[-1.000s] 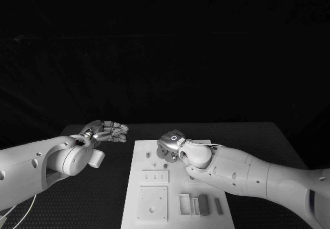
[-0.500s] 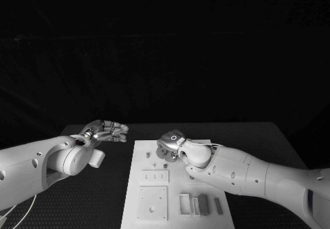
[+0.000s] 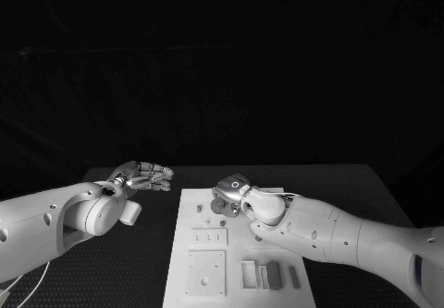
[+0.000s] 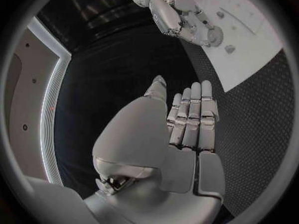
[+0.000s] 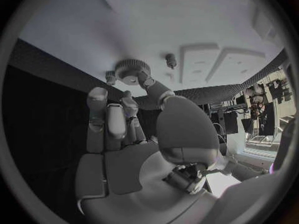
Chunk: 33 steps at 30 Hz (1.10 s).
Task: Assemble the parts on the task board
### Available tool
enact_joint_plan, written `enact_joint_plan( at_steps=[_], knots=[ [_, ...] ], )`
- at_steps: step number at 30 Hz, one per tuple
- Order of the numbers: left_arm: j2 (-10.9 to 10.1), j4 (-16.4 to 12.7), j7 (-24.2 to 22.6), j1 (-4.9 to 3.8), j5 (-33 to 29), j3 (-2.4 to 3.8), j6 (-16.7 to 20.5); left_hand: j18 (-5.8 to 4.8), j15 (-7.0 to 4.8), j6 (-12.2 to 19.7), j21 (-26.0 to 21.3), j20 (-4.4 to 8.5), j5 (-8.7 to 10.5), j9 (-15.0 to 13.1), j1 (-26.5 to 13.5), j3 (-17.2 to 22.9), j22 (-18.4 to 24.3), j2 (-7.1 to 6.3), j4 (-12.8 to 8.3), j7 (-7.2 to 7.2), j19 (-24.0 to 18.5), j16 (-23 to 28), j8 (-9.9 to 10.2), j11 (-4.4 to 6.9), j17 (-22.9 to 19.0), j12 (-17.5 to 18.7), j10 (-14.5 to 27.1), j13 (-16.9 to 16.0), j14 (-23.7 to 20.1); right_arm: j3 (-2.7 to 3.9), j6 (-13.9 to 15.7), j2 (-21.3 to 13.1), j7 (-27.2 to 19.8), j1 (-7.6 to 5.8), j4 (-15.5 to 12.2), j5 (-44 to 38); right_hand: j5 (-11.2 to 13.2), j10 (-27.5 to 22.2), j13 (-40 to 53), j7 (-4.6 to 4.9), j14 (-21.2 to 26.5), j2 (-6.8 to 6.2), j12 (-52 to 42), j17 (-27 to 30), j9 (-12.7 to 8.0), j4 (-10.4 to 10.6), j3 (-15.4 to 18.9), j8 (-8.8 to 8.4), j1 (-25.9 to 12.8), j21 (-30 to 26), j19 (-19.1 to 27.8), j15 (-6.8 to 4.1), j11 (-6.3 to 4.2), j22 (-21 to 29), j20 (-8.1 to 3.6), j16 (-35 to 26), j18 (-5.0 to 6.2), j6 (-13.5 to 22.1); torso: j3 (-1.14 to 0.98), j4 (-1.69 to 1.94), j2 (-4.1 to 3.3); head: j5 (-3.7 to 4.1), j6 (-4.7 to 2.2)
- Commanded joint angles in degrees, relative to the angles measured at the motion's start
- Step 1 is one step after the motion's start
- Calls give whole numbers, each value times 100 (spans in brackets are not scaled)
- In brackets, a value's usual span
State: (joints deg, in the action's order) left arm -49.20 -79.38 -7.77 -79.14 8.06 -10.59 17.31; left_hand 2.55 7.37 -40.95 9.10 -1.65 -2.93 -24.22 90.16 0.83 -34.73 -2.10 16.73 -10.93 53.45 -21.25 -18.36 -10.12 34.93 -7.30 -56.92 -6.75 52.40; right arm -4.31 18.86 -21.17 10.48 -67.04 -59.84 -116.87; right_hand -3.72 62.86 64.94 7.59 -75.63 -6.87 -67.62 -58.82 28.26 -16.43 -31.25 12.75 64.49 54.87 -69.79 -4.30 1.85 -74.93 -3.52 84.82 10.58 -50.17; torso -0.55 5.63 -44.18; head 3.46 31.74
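While the right hand (image 3: 233, 196) hung over the far end of the task board (image 3: 236, 292), its fingers met a small toothed gear (image 5: 131, 70) at that end; the right wrist view showed a fingertip (image 5: 145, 77) against the gear's rim, with a small peg (image 5: 171, 60) standing on the board just beside it. Whether the gear was gripped or merely touched could not be told. The left hand (image 3: 140, 177) was held above the black table (image 3: 138, 256) to the left of the board, well apart from it, holding nothing, its fingers (image 4: 193, 114) extended side by side and close together. On the near half of the board lay two raised square plates (image 3: 205, 273) and, beside them at the near right, a row of narrow rectangular parts (image 3: 270, 274), lying flat and close to one another.
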Motion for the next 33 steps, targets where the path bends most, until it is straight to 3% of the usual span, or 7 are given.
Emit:
enact_joint_plan(
  at_steps=[1,9,16,19,22,26,33],
  knots=[
    [10,-9,-25,-8,17,5,-90,53,2,2,-37,1,-7,10,2,-38,6,-66,-7,-170,30,42,36,-39,8,30,18,7,26,-1,31,-18,-33,2,-20,71,23,-9,-9,106,14,-43,35,13,-10,-2,-39,-39,7,-30,-27,30,33,-91,-17,-31,442,150,-2,-2,-1,-3,2],
    [-10,-7,-33,-7,17,5,-97,52,4,5,-41,-1,-7,11,0,-39,7,-66,-7,-171,27,48,37,-41,10,34,21,8,24,11,397,-402,-44,-11,-479,266,23,-11,-13,108,11,-56,36,4,-16,4,-30,-42,-11,-32,-29,32,34,-92,-16,-31,442,155,-5,-7,5,-12,-6],
    [-92,-26,-52,-7,17,5,-82,52,4,4,-43,-1,-7,11,-1,-39,7,-66,-8,-171,26,52,37,-42,13,37,22,9,23,279,652,-1120,-244,-152,-1154,1023,20,-6,-30,119,32,-138,39,69,-18,66,-26,6,-123,-48,-51,40,44,-85,-19,-56,442,71,-19,-36,1,-14,-54],
    [-97,-2,-64,-7,17,5,-97,52,5,2,-43,-1,-7,11,0,-39,7,-66,-8,-170,26,53,35,-41,14,36,19,8,24,328,630,-1412,-399,-232,-1330,1405,19,-8,-40,121,46,-197,44,106,-24,104,-44,15,-164,-60,-55,42,46,-81,-21,-72,442,54,-31,-68,-3,-23,-79],
    [-86,33,-79,-6,17,4,-131,53,5,-9,-45,-2,-7,9,0,-37,6,-63,-9,-167,28,57,30,-38,18,32,7,5,25,391,555,-1713,-661,-284,-1467,1951,19,-28,-56,122,85,-246,63,172,-34,155,-75,17,-196,-78,-48,42,47,-78,-21,-99,442,52,-56,-114,5,-28,-98],
    [-68,83,-90,-4,28,2,-177,54,4,-27,-48,-2,-7,5,2,-34,6,-55,-9,-158,29,64,19,-30,26,25,-14,0,30,428,266,-2057,-1477,-363,-1452,3046,21,-113,-98,136,282,-241,133,461,-56,200,-140,2,-195,-129,17,52,59,-77,-7,-207,442,84,-99,-175,16,-37,-119],
    [-60,118,-114,-1,112,0,-255,56,4,-95,-57,-2,-7,-7,5,-30,3,-35,-9,-127,33,86,-17,-2,49,2,-85,-16,38,429,-279,-2371,-2338,-375,-886,3943,23,-425,-301,128,682,-233,420,592,-97,148,-127,-31,-229,-282,316,49,53,-99,148,-386,442,198,-176,-258,29,-26,-139]
  ],
)
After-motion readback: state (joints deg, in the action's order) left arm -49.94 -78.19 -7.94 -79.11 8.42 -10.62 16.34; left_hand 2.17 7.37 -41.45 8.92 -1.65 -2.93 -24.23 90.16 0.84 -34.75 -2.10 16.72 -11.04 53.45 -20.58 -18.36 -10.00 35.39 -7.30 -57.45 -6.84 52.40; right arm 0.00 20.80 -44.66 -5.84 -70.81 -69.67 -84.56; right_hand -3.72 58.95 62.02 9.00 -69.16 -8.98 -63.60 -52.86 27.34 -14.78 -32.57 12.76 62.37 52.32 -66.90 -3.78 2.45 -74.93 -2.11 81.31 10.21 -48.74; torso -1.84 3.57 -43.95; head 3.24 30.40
